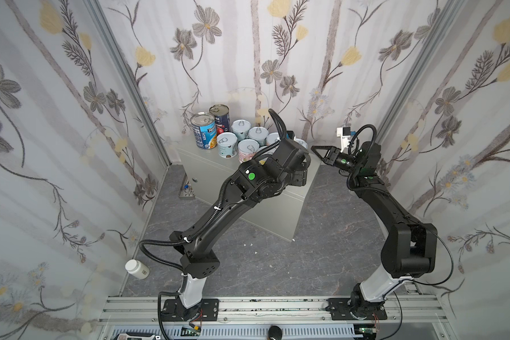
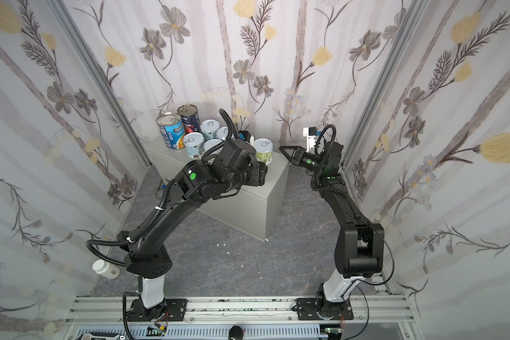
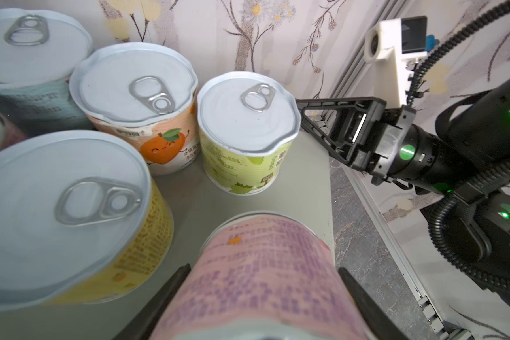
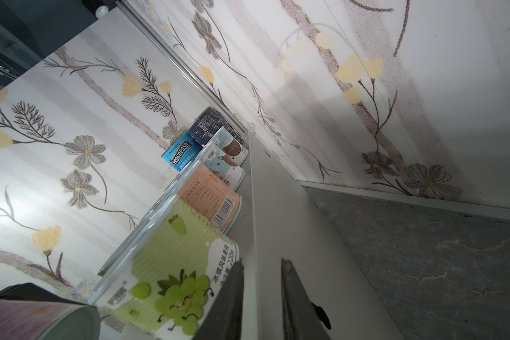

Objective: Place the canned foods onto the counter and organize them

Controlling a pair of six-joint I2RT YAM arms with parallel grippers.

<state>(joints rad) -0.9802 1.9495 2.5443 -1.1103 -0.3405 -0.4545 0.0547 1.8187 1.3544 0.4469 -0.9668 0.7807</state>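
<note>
The counter (image 1: 209,164) is a light-grey metal box at the back. On its left end stand two tall cans, blue (image 1: 203,131) and navy-red (image 1: 220,117), with several short pull-tab cans (image 1: 242,128) packed beside them. In the left wrist view my left gripper (image 3: 263,269) is shut on a pink-labelled short can (image 3: 259,241) over the counter's right front part, beside a yellow can (image 3: 62,212). My right gripper (image 1: 314,147) is slightly open and holds nothing. It hovers off the counter's right end, its tip close to the green grape can (image 3: 248,132).
A white pill bottle (image 1: 136,269) lies on the dark marbled floor (image 1: 262,259) by the left wall. A small metal tray (image 1: 186,190) sits at the counter's left foot. Flowered walls close in on three sides, and the arms' rail (image 1: 248,309) runs along the front.
</note>
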